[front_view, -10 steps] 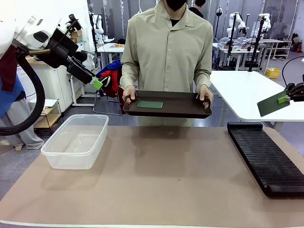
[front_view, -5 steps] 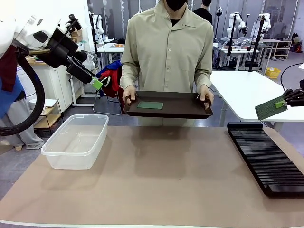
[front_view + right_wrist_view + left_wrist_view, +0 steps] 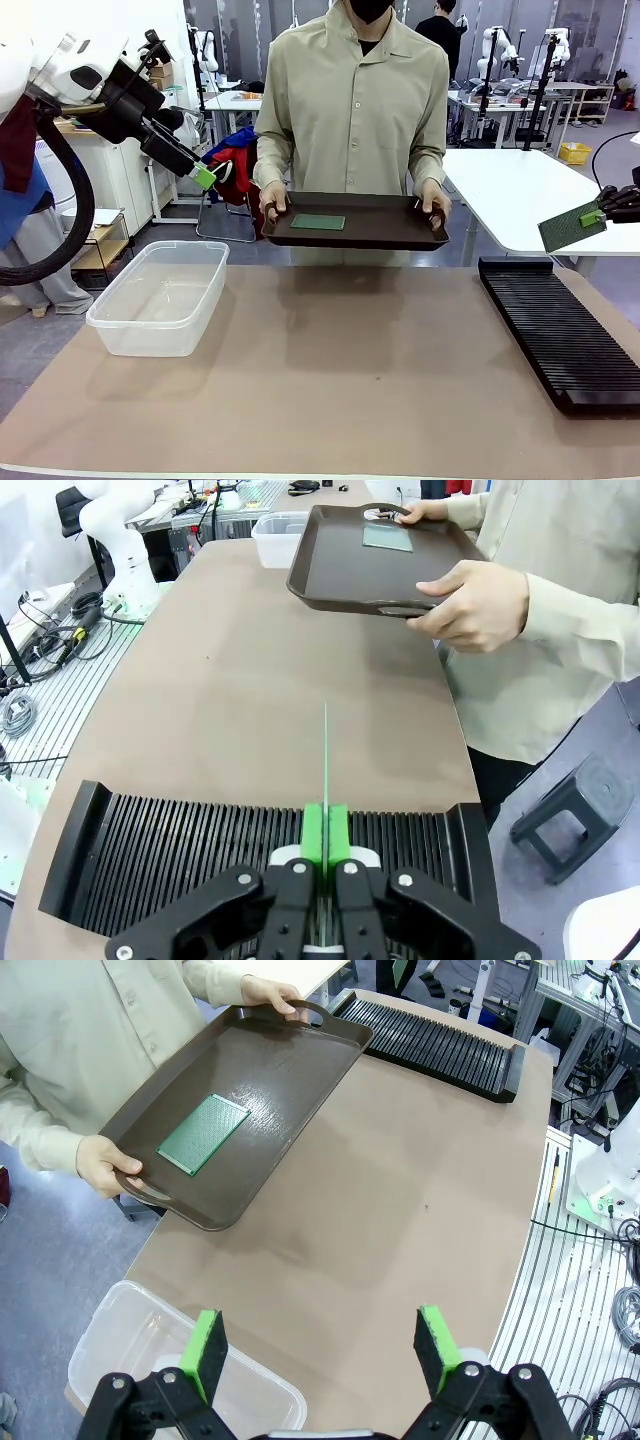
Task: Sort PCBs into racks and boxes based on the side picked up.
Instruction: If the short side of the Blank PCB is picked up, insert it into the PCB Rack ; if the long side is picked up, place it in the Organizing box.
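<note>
Well, off to the left the left gripper hangs high above the box with its pads spread wide and nothing between them, so nothing can drop from it. The box looks light, though, and a low pass by that arm could shove it across the table. In the middle, a person's hands hold the tray by its handles above the far edge of the table. A spare PCB lies flat on the tray, a little left of centre. Because the tray is only hand-held, I reckon any tilt would send that board sliding to a wall. A pick there also looks awkward, since a thin board flat on the tray floor gives the pads little to catch, and pressing down could rock the tray. On the right, the right gripper is clenched on one end of the held PCB, which sticks out tilted in the air above the far end of the rack, clear of it. Seen from the wrist, the board is edge-on and roughly in line with the slots. This is where I see the most risk. The slots are fine and close together, so a slight skew could set the board's edge on a rib. It could then bend, twist in the pinch, or slip into a neighbouring slot.
</note>
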`<state>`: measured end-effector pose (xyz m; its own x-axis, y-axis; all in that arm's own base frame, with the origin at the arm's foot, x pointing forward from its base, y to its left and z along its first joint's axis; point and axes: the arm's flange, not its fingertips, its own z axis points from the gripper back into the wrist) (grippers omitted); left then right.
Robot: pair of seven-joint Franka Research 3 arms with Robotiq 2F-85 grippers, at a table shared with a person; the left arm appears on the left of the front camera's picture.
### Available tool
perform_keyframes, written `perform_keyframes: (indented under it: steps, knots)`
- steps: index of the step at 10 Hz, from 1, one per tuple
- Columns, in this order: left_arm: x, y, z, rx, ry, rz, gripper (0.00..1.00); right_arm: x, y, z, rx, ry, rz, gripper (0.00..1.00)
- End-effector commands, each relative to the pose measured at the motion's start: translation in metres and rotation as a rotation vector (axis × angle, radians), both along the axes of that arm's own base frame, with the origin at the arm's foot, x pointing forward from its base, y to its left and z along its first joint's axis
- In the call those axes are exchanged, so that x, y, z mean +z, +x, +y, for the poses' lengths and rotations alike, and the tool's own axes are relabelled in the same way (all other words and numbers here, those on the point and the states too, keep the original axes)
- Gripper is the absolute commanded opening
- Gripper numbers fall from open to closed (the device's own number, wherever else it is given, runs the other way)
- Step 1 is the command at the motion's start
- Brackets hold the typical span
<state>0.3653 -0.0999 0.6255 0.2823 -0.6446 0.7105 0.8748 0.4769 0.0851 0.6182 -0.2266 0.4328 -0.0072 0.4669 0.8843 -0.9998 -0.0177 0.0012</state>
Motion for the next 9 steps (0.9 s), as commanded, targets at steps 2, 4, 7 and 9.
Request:
perform_keyframes:
  steps: [2,4,7,9]
  knots:
    - [-0.001,-0.001,0.001,-0.003,0.0,0.007,1.0,-0.016,0.008,-0.004,0.024,-0.036,-0.045,0.02]
    - [-0.001,-0.001,0.001,-0.003,0.0,0.007,1.0,-0.034,0.009,-0.005,0.025,-0.035,-0.039,0.02]
    - [-0.001,-0.001,0.001,-0.003,0.0,0.007,1.0,-0.056,0.009,0.001,0.049,-0.001,-0.076,0.02]
    - [-0.001,-0.001,0.001,-0.003,0.0,0.007,1.0,-0.069,0.015,0.006,0.056,-0.002,-0.052,0.02]
